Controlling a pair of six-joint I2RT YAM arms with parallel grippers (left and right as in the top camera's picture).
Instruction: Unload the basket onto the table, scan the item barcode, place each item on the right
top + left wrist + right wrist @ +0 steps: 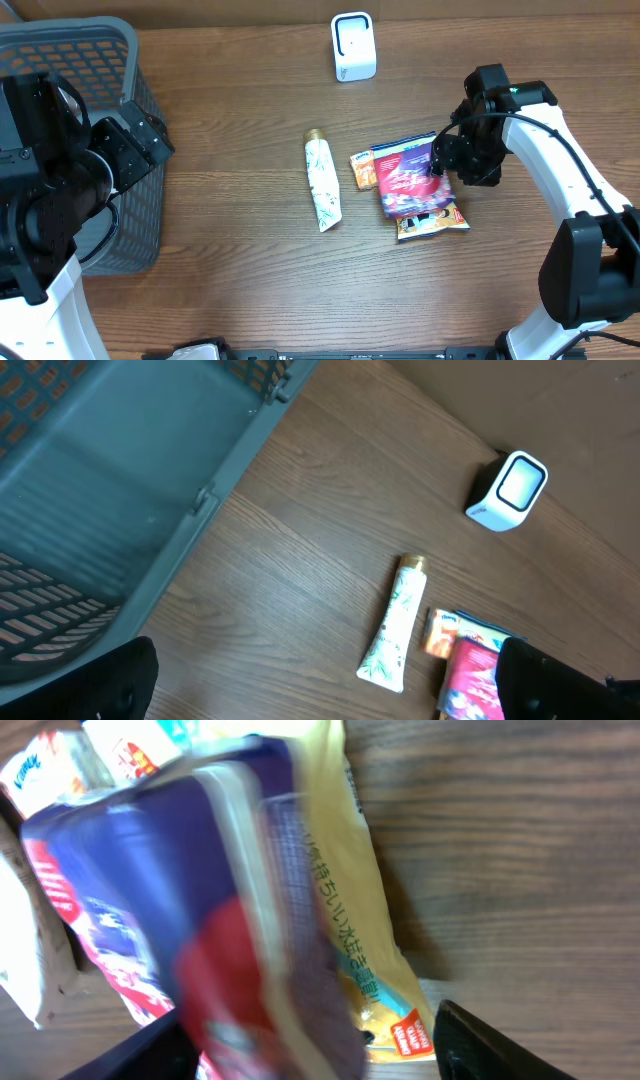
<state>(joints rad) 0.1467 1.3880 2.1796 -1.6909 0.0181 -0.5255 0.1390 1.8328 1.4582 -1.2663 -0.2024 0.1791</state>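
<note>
Purple-and-red foil marks the snack packet (pixel 410 178) that I take to be the item. It lies on the wooden table (pixel 230 100), on top of a yellow packet (pixel 432 222), with a small orange packet (pixel 364 168) touching its left edge. The right gripper (pixel 443 168) sits at the right side of the pile. In its wrist view the two fingers (pixel 480 1038) stand apart with the snack packet between them, not pinched. That view is smeared (some print can be read but no barcode shows), so I cannot tell which face carries the code. The white scanner (pixel 353 46) stands well apart from the pile, towards the far edge of the table. The left gripper (pixel 148 138) hangs beside the grey basket (pixel 70 40), jaws wide apart and empty. A pale tube (pixel 322 184) lies between the basket and the pile.

The main risk is in the stacking: jaws closing here could catch the yellow packet too, or drag the orange one along. Slack foil may also buckle or slip out of a shallow pinch on the way to the scanner. If the code faces away from the scanner, it would not read
</note>
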